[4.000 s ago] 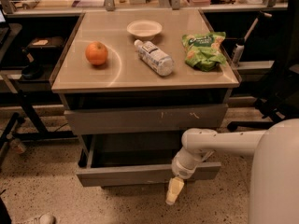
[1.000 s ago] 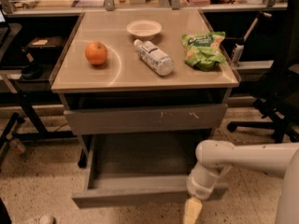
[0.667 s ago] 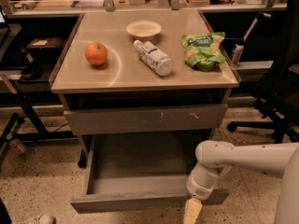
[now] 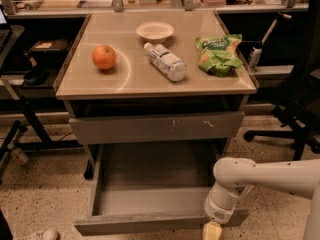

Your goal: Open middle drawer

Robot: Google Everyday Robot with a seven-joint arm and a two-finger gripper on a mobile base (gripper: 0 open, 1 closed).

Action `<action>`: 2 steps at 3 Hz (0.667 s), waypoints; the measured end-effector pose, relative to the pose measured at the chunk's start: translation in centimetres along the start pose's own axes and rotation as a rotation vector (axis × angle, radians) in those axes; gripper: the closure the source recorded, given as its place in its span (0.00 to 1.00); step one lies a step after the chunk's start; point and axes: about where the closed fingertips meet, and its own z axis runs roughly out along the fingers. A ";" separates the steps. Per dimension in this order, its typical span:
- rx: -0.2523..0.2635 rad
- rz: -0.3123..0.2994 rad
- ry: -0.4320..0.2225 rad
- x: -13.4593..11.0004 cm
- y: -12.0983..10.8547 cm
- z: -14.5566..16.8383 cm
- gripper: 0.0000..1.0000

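The drawer (image 4: 145,223) stands pulled well out, its grey tray exposed, directly below the scratched front (image 4: 155,127). The gripper (image 4: 212,230) is at the right end of the drawer's front panel, at its lower edge, touching or just beside it. Whether the gripper is spread or closed cannot be told.

One high, fairly close camera looks down and away over the worktop (image 4: 150,79); the pincer (image 4: 212,231) is near right.
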 end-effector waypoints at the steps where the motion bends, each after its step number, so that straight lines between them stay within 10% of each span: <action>1: -0.007 -0.016 -0.001 -0.7 -0.7 0.2 0.00; 2: -0.049 -0.011 0.018 -0.1 -0.1 1.6 0.00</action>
